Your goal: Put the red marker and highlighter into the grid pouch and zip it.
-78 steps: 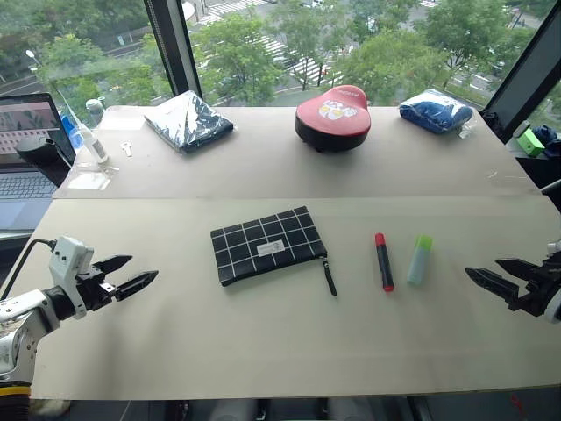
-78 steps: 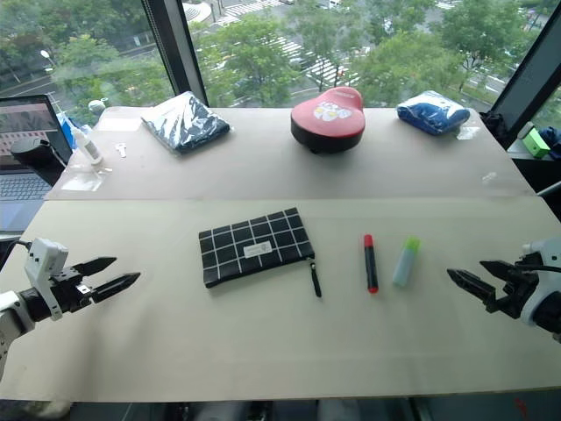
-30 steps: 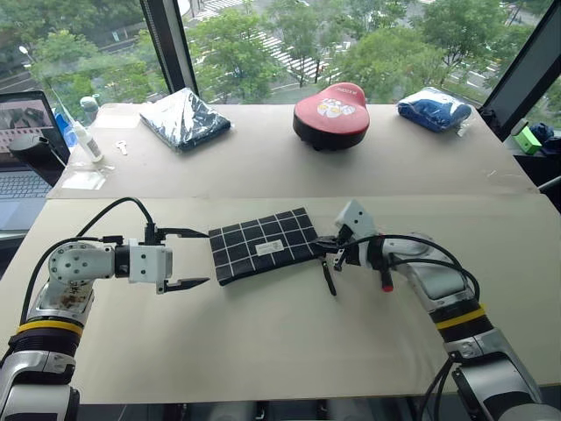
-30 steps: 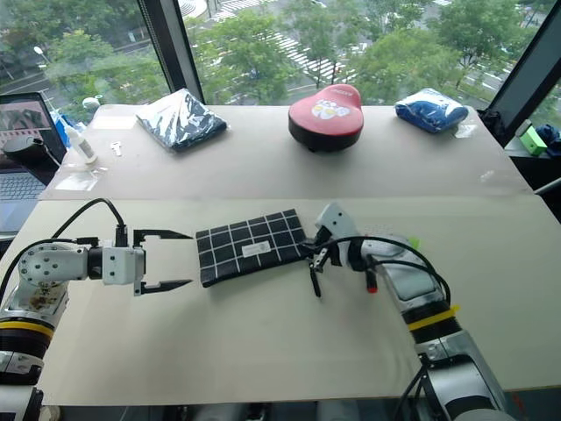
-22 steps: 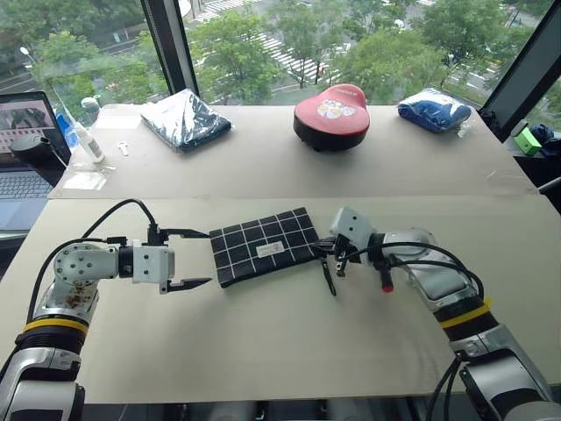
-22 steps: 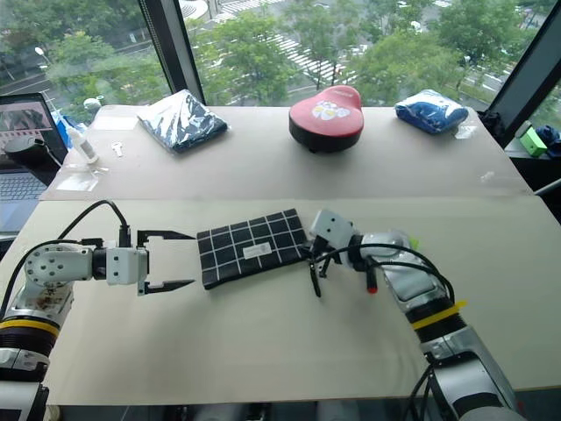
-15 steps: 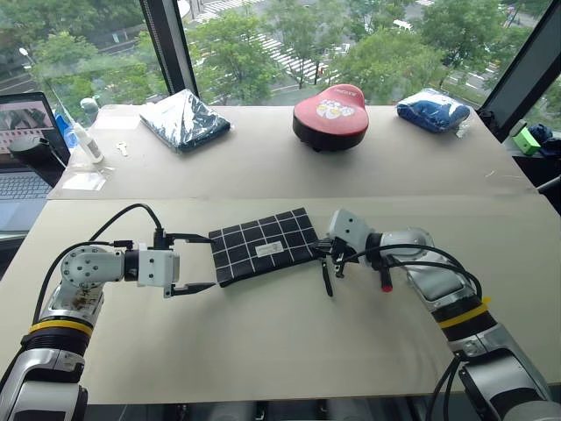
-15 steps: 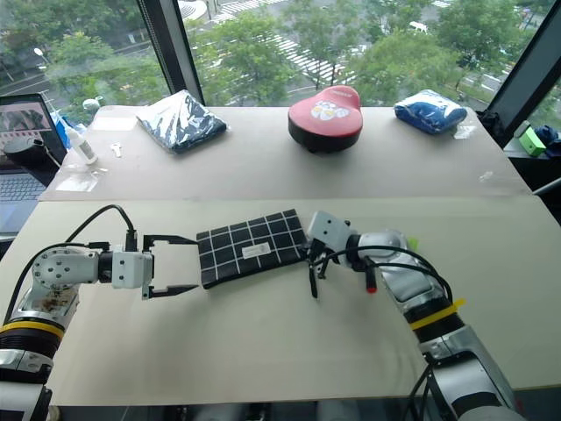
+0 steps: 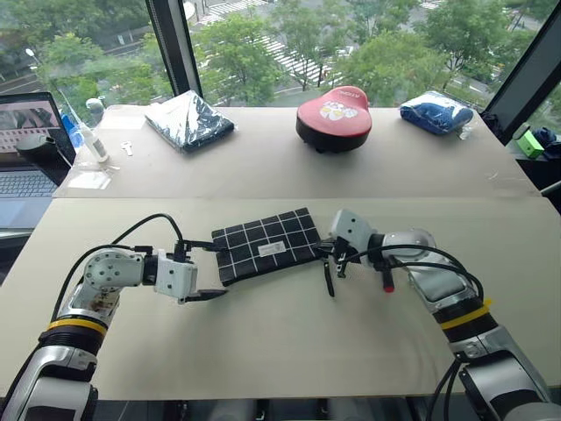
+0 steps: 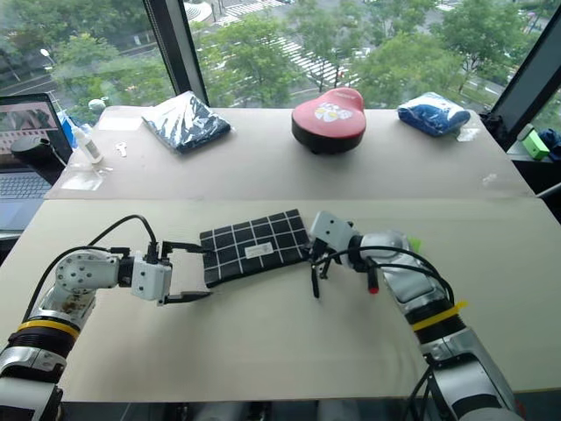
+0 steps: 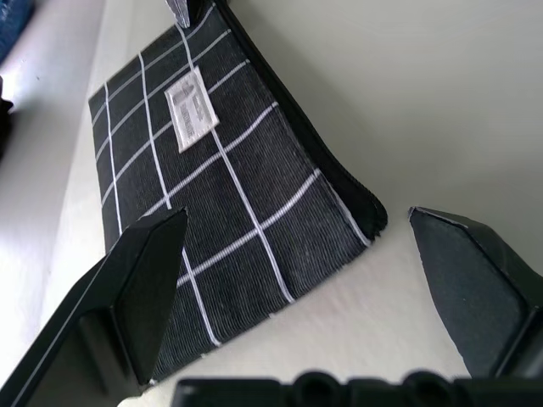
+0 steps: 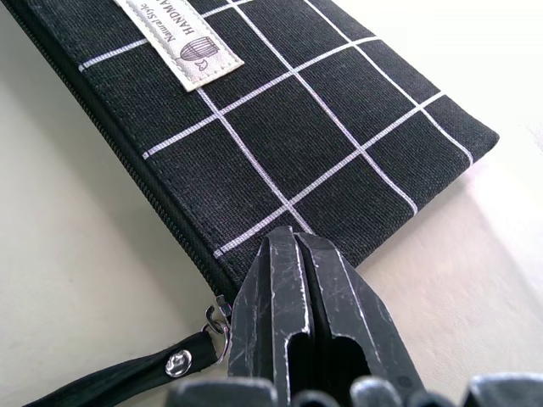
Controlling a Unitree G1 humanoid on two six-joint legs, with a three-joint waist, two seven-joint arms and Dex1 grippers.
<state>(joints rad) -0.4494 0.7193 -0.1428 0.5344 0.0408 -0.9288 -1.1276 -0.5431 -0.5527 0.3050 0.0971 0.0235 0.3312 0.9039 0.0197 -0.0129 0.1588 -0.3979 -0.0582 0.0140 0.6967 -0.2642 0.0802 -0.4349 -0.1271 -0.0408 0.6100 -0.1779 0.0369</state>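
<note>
One grid pouch [image 9: 266,246] lies slanted between spread left fingers [image 9: 213,296] and pressed-together right fingers [image 12: 297,288]

Both arms silver-grey metal, jointed, with a yellow band edged in black at each forearm. Black cables loop loose along both arms to white boxy wrist housings. Left claw [image 9: 209,271]: two black pointed fingers. Right claw [image 12: 304,280]: black fingers, scratched, ridged along the inner faces.

Bright daylight from windows [image 9: 263,44] behind table [image 9: 280,351]; soft shadows; wrist views slightly blurred.
</note>
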